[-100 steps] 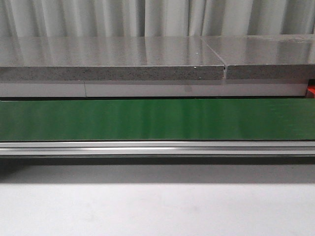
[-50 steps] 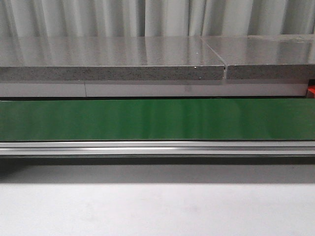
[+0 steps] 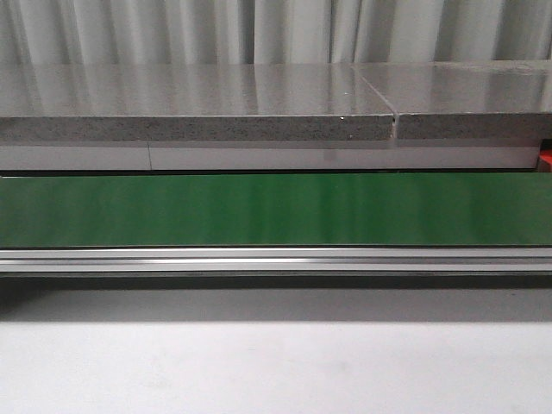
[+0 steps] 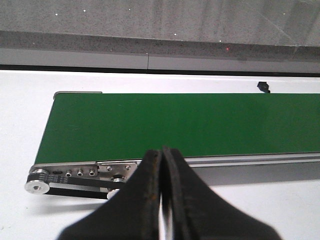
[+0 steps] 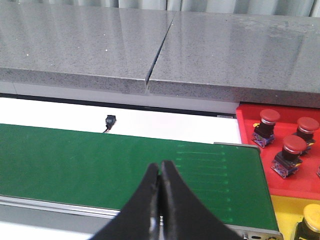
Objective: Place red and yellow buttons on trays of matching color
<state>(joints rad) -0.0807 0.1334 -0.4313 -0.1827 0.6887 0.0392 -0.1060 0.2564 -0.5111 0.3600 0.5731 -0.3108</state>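
We are looking across a white surface (image 3: 276, 362) that is filling the foreground of the front view, and behind it a grey speckled stone counter (image 3: 190, 103) is running the full width, split by a narrow seam toward the right. Between the two, a long green conveyor belt (image 3: 276, 210) is lying level, and its silver aluminium rail (image 3: 276, 259) is edging the near side. No button is sitting on the belt in any view.

In the left wrist view we are seeing the belt's end, where a black toothed drive band (image 4: 75, 184) is wrapping a small silver pulley (image 4: 36, 186). In the right wrist view the belt's other end is stopping just beside the red tray (image 5: 280, 150), which is lying on the white surface below the stone counter's edge. The yellow tray (image 5: 290, 220) is touching the red one on its near side.

We are counting four red buttons (image 5: 287, 155) standing upright in the red tray, close together but apart. One yellow button (image 5: 311, 220) is showing in the yellow tray, cut off by the picture's edge.

The left tool (image 4: 161, 157) is hanging over the belt's near rail with its black fingers pressed together, holding nothing. The right tool (image 5: 159, 170) is hovering above the belt, likewise pinched closed and empty.

A small black sensor (image 5: 110, 121) is sitting on the white strip behind the belt.
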